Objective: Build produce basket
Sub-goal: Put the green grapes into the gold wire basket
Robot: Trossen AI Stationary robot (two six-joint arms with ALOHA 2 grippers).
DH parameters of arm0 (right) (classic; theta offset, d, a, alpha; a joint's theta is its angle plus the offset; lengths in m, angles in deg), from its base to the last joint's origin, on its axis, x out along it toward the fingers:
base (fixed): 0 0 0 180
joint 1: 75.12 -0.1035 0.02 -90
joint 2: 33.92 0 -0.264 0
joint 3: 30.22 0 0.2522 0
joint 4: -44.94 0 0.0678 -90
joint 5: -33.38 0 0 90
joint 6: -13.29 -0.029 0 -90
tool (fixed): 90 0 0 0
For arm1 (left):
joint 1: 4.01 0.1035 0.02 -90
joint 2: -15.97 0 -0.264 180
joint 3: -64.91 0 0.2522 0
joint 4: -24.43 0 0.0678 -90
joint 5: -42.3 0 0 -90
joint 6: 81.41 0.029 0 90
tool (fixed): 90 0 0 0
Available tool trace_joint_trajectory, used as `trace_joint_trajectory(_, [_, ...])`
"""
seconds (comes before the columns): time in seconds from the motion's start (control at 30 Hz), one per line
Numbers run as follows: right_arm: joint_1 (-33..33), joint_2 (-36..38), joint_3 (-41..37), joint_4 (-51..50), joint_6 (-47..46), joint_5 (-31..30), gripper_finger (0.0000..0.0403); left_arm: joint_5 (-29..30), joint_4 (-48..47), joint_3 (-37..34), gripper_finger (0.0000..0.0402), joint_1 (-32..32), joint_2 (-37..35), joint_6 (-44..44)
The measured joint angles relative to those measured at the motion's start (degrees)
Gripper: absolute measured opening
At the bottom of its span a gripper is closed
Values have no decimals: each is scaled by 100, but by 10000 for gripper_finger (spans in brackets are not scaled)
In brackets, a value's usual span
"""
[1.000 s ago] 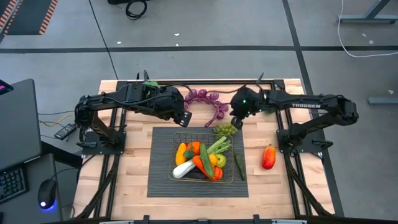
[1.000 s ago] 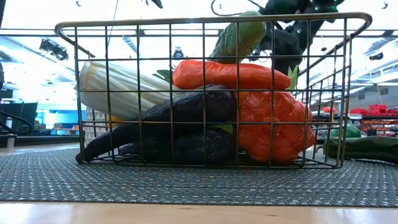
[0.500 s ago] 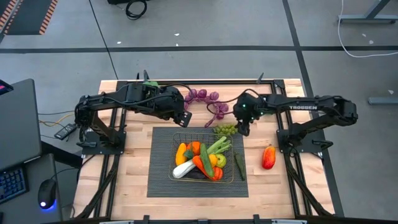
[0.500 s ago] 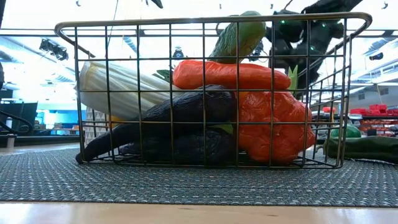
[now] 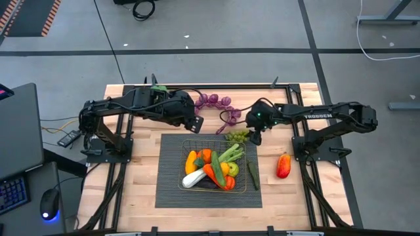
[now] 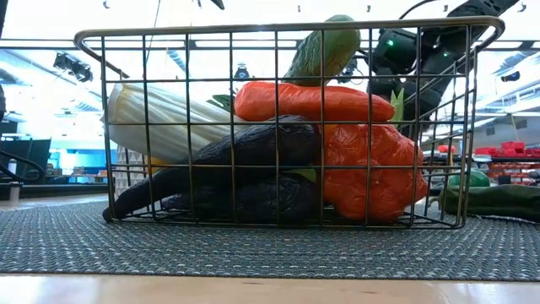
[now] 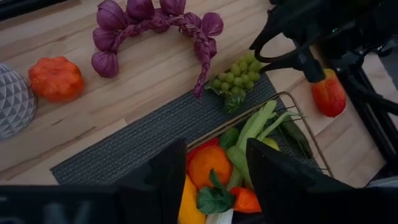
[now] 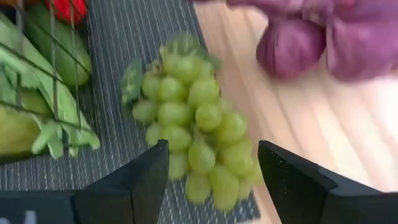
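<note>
A pale wooden table (image 5: pixel 131 190) is standing on a grey concrete floor (image 5: pixel 216 26), with a dark ribbed mat (image 5: pixel 172 190) lying at its middle; a laptop (image 5: pixel 16 131) and mouse (image 5: pixel 48 205) are sitting off its left side. The wire basket (image 5: pixel 215 164) is resting on the mat, filled with produce: a white-green leek (image 5: pixel 195 177), orange carrot (image 5: pixel 214 174), yellow pepper (image 5: pixel 191 161), dark eggplant (image 6: pixel 253 148). A cucumber (image 5: pixel 253 175) is lying on the mat just beside the basket's right wall, and a red-and-yellow mango (image 5: pixel 283 165) is lying on bare wood farther right. A braid of purple onions (image 5: pixel 220 105) is lying behind the mat. The green grapes (image 5: pixel 238 136) are sitting at the mat's far edge, just behind the basket. The right gripper (image 5: pixel 254 137) is hanging low over them with its fingers opening. The left gripper (image 5: pixel 195 124) is hovering behind the basket's left corner, fingers partly apart and empty
</note>
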Motion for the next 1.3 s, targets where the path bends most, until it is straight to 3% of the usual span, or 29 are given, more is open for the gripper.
trace_joint_trajectory(0.33, [20,-326,-553,1594,-9,360,269,-4,13,0,173,-2,0,-437])
trace_joint_trajectory(0.83, [-127,-1082,-621,1925,113,222,260,-62,15,0,172,-1,0,-614])
trace_joint_trajectory(1.03, [-17,-704,-536,1610,-285,40,193,-63,15,0,173,0,0,-600])
trace_joint_trajectory(1.17, [56,-502,-374,1329,-317,-282,113,-63,15,0,172,0,0,-469])
trace_joint_trajectory(1.3, [167,-494,-301,954,-288,-185,25,-62,11,0,172,0,0,-300])
